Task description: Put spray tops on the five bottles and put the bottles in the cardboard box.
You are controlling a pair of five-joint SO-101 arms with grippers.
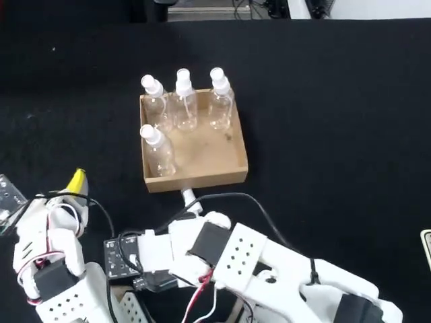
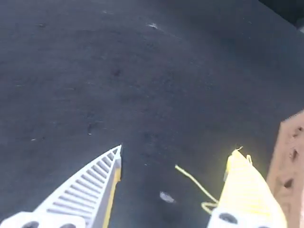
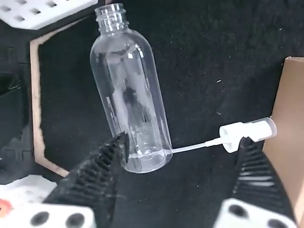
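Bottles (image 1: 185, 101) capped and standing in cardboard box (image 1: 232, 169): four. Fifth bottle (image 3: 130, 109) lay uncapped on the table by the box's near edge, spray top (image 3: 247, 132) loose beside it. Right gripper (image 3: 184, 142) hung over both, jaws apart; left gripper (image 2: 176, 149) likewise apart.

Clear bottles (image 1: 186, 111), white spray tops (image 1: 183, 79), brown cardboard box (image 1: 202, 177), black table (image 1: 337, 101), left pincer (image 2: 177, 149) perhaps yellow-taped.

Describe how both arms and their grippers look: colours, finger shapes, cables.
Both arms are white with black motor blocks. The left arm carries red and black wires; the left gripper has one white ribbed finger and one yellow one. The right arm has hole-dotted plates, a black cable looping over it and red and white wires; the right gripper has black ribbed fingers on white bases.
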